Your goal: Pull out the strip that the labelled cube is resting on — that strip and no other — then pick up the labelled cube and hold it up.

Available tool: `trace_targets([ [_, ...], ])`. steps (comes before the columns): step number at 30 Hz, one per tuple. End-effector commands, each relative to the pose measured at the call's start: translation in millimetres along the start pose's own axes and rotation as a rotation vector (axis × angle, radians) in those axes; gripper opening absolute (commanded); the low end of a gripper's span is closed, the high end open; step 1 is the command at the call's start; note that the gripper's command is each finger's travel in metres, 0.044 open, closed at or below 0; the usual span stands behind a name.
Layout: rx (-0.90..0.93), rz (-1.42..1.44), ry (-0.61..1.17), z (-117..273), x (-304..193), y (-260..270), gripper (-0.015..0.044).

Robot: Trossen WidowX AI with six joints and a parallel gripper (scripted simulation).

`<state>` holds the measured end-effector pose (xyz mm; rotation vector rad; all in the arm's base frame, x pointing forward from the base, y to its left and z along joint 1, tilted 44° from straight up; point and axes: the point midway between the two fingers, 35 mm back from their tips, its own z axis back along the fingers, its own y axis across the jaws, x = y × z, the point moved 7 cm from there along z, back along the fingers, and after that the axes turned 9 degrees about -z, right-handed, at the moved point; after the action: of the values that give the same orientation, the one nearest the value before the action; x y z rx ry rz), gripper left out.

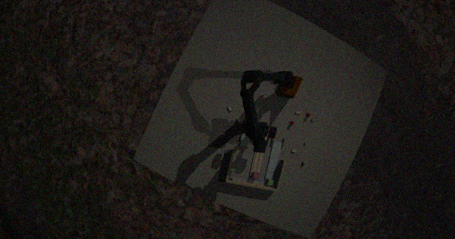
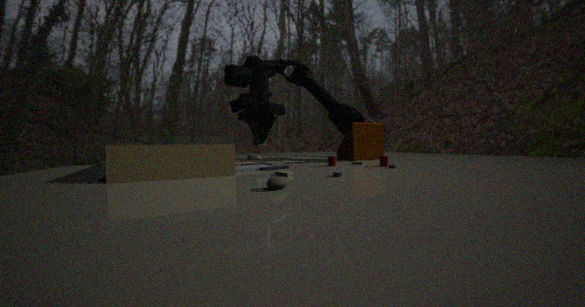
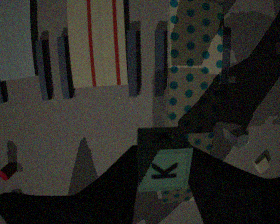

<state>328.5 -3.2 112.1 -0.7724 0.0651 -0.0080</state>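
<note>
The labelled cube (image 3: 163, 171), pale green with a black K, is between the fingers in the wrist view. My gripper (image 3: 159, 150) (image 2: 260, 142) is shut on it. In the exterior view the fingertips are above the table, and the cube cannot be made out there. The cream strip with teal dots (image 3: 190, 37) lies beneath and beyond the gripper, between dark rails and partly in shadow. Another strip, cream with red lines (image 3: 105, 45) (image 1: 257, 162), and a light blue strip (image 3: 13, 42) (image 1: 274, 157) lie parallel to it, to its left in the wrist view.
A red cube (image 1: 255, 175) and a green cube (image 1: 270, 182) are at the far ends of the strips, beside a low tan wall (image 2: 169, 163). An orange block (image 1: 294, 86) (image 2: 368, 141) is at the arm's base. Small red pieces (image 1: 291, 123) (image 2: 332, 161) and a grey rounded object (image 2: 276, 182) are on the table.
</note>
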Motion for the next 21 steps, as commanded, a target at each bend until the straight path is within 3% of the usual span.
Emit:
trace_targets([
  [1,0.007,-0.008,-0.007,1.3,-16.5,3.3,0.0],
  [8,0.006,-0.008,-0.006,0.7,-29.2,6.5,0.0],
  [15,0.008,-0.007,-0.006,32.6,-29.2,6.5,0.0],
  [21,0.008,-0.007,-0.006,35.9,-29.4,6.4,0.0],
])
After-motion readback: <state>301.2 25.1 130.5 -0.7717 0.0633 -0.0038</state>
